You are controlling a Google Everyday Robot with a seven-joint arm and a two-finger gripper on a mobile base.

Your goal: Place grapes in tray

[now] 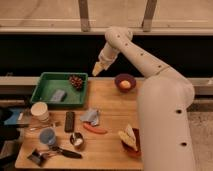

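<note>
While grapes lie in tray, pincer hovers near rim.

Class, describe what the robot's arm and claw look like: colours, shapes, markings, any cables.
The arm is smooth cream-white: thick rounded tubes with bulbous joints, widening to a bulky base, with a few small dark dots. No cables show. The claw, near the back right corner of the green tray, is small, tapered, pale yellowish.
</note>
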